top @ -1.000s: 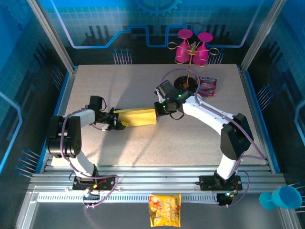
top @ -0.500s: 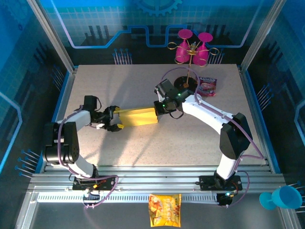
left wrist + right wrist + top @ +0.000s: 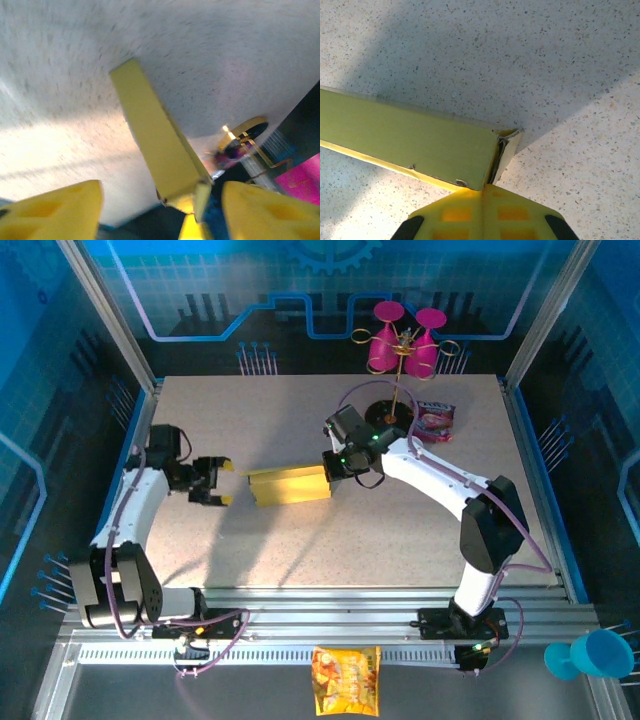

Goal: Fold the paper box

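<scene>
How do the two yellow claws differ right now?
The left gripper is open; the right gripper is shut. The left hangs apart from the paper box; the right pinches its end. Both are yellow-tipped and face the box.

We note the left pincer [image 3: 226, 484] has drawn back leftward off the paper box [image 3: 288, 484]. A second ago it sat at the box's left end; half a second ago it was just touching; now it stands apart with a strip of bare bench [image 3: 300, 550] between, fingers spread. The left arm's elbow has swung out toward the bench's left edge.
</scene>
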